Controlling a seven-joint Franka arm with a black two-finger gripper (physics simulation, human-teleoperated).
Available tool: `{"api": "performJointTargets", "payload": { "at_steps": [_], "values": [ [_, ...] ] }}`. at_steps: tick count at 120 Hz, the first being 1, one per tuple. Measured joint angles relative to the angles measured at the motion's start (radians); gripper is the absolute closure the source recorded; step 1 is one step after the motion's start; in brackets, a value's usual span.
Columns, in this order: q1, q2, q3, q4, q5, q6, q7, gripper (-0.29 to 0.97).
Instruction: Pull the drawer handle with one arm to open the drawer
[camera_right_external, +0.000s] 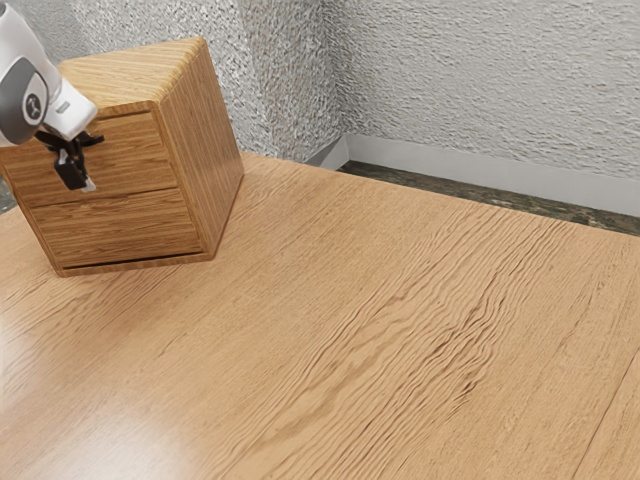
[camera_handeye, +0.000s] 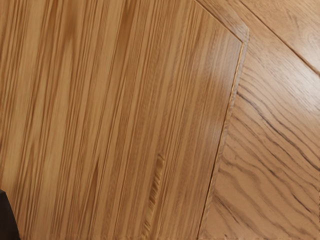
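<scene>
exterior view: the cabinet stands at the upper left of the frame on the table. the gripper is at the front of the upper drawer, which looks flush with the lower drawer, so not yet open. we cannot separate the handle from the black gripper parts, nor tell whether the gripper is clamped or released.

wrist view: a striped wood panel lies close under the hand.

risk: we judge that pulling without a firm hold would slip off the handle. an off-axis pull could drag or tip the cabinet.
</scene>
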Motion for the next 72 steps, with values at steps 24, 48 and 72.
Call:
{"api": "performJointTargets", "payload": {
  "at_steps": [24, 48, 72],
  "values": [
    [-0.002, -0.013, 0.002, -0.01, 0.0, 0.003, -0.001, 0.05],
    [-0.007, -0.074, 0.0, -0.082, 0.003, 0.006, -0.006, 0.09],
    [-0.014, -0.151, 0.0, -0.174, 0.009, 0.005, -0.01, 0.07]
  ]
}}
